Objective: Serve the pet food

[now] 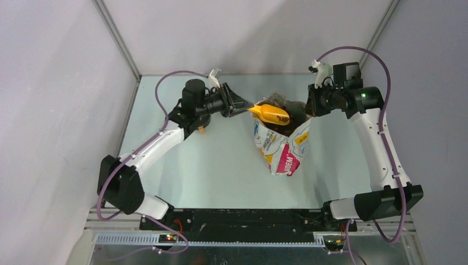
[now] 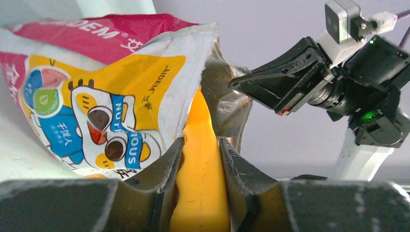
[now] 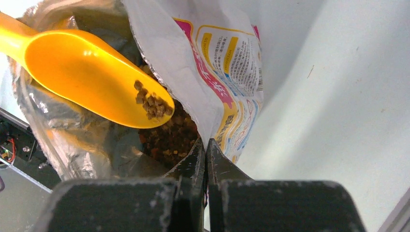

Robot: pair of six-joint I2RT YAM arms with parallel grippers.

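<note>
The printed cat bag (image 1: 281, 146) stands open at the table's middle back. My left gripper (image 1: 246, 105) is shut on the handle of the orange scoop (image 1: 270, 114), whose bowl is over the bag's mouth. In the left wrist view the scoop's handle (image 2: 200, 169) runs between the fingers into the bag (image 2: 96, 111). My right gripper (image 1: 309, 107) is shut on the bag's rim (image 3: 208, 111) and holds it open. The right wrist view shows brown pet food (image 3: 169, 137) heaped inside the bag and a few pellets (image 3: 152, 104) in the scoop (image 3: 92, 77).
Grey walls enclose the table (image 1: 209, 160) on the left, back and right. The arm bases and a black rail (image 1: 248, 221) line the near edge. A dark bowl shows partly hidden under my left gripper in the top view.
</note>
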